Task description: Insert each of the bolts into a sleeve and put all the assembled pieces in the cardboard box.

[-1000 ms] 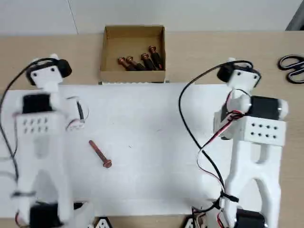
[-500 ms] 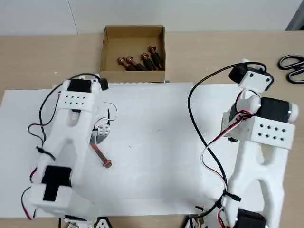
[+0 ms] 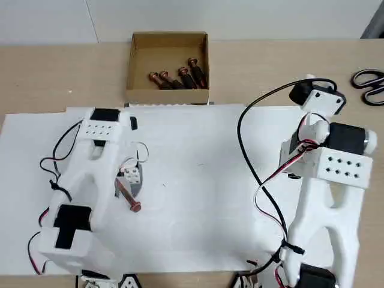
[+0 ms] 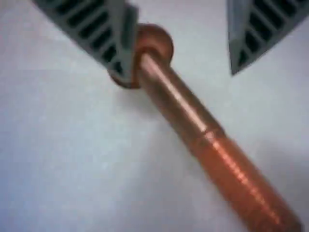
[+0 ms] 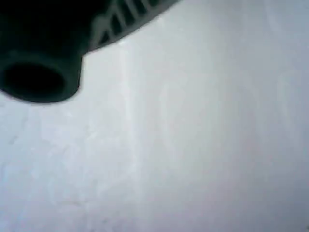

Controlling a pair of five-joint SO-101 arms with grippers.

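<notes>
The left pincer (image 4: 179, 67) stands wide, its 2 ribbed fingers (image 4: 96, 34) down over the white paper (image 3: 198, 198). Between them lies the head of a copper bolt (image 4: 203, 125). The head is pressed close against 1 finger and apart from the other, and the shank runs out slantwise from the gap, flat on the sheet. In the high view the same bolt (image 3: 127, 197) lies just under this pincer (image 3: 131, 183), with its head at the end nearer the arm's base.

The right pincer (image 5: 96, 36), well off to the side of the left one across the paper, holds a black sleeve (image 5: 41, 77). The tube rests against the 1 ribbed finger that can be seen, its open end clear of the sheet below.

Beyond the left pincer, past the far edge of the paper, the cardboard box (image 3: 137, 60) sits on the wooden table (image 3: 270, 66). Inside it are 4 assembled pieces (image 3: 177, 77), side by side toward the wall nearest the pincers.

Farthest off, beyond the right pincer at the table's edge, lie scissors (image 3: 369, 86).
</notes>
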